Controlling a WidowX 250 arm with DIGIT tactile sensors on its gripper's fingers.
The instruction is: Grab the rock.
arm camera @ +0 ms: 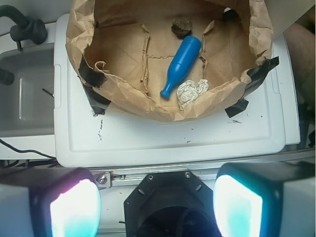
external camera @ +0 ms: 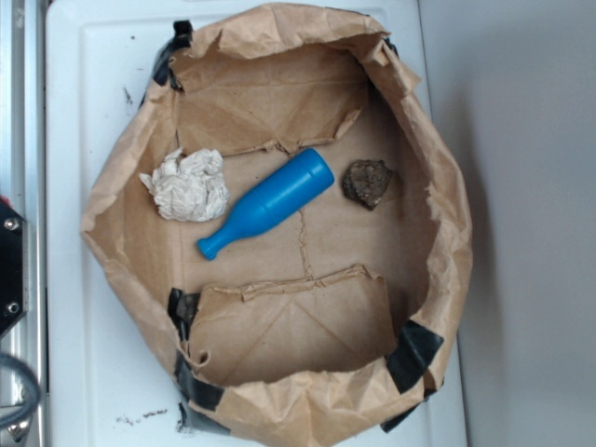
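**A:** Looking down into a brown paper bag point(external camera: 438, 186) with its sides rolled down into a rough bowl, parked on a white lid point(external camera: 84, 354). Strips of black tape point(external camera: 413, 354) at the corners of the bag. Three things on the bag floor. Where's the rock?

**B:** Right there point(external camera: 367, 182) on the bag floor, toward the right side in the overhead view. Small, dark, brown-grey, lumpy. Sits apart from the blue pin point(external camera: 268, 202), just off its fat end, not touching. In the wrist view point(arm camera: 181, 26) shows up at the top, at the far side of the bag, again just past the pin's point(arm camera: 181, 66) wide end.

**A:** And the white thing?

**B:** Crumpled paper wad point(external camera: 187, 184), left of the pin in the overhead view, near the narrow end. Bigger than the rock. In the wrist view point(arm camera: 192, 92) tucked against the near wall of the bag. Pin lying on its side, diagonal, between wad and rock.

**A:** What about the gripper point(arm camera: 157, 200)?

**B:** Only visible in the wrist view. Two fingers point(arm camera: 74, 207) at the bottom corners, pads glowing teal-white, spread wide with a big gap between. Nothing held. Hanging back over the metal rail point(arm camera: 163, 172) at the near edge of the lid, outside the bag, well away from the rock.

**A:** Anything else around?

**B:** Grey tray point(arm camera: 27, 94) off to the left in the wrist view, plus a black cable point(arm camera: 22, 150).
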